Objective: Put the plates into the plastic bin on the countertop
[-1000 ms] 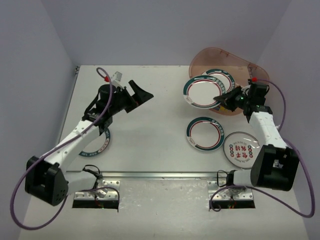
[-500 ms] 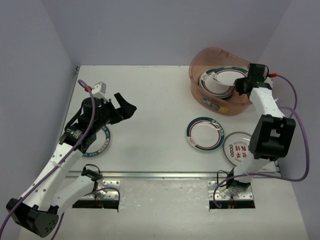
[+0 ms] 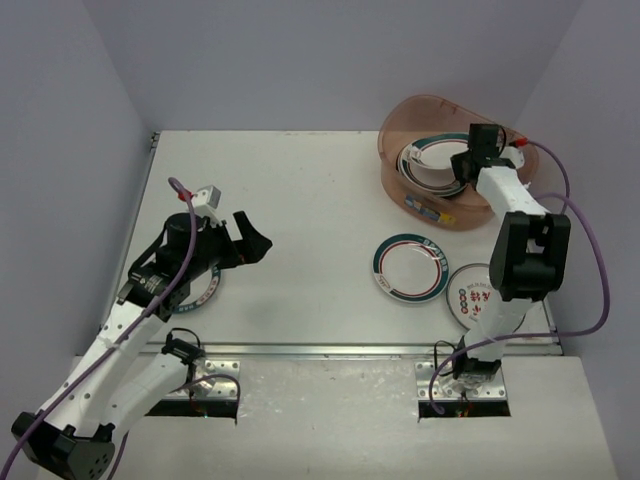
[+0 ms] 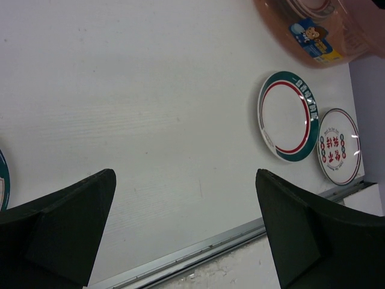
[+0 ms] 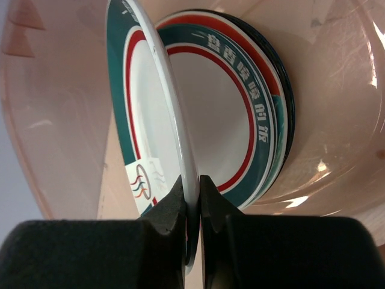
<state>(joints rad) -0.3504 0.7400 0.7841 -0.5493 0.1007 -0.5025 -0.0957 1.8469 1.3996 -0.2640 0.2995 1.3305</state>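
Note:
My right gripper is inside the pinkish plastic bin and shut on the rim of a teal-and-red rimmed white plate. It holds that plate tilted above a stack of plates lying in the bin. On the countertop, a teal-and-red rimmed plate and a red-lettered plate lie in front of the bin; both show in the left wrist view. A teal-rimmed plate lies under my left arm. My left gripper is open and empty above the countertop.
The bin carries a small blue-and-yellow label. A metal strip runs along the near edge of the countertop. Pale lavender walls stand on three sides.
My right gripper carried the teal-and-red plate from beside the bin's front into the bin and lowered it toward the stack. My left arm drew back toward the near left.

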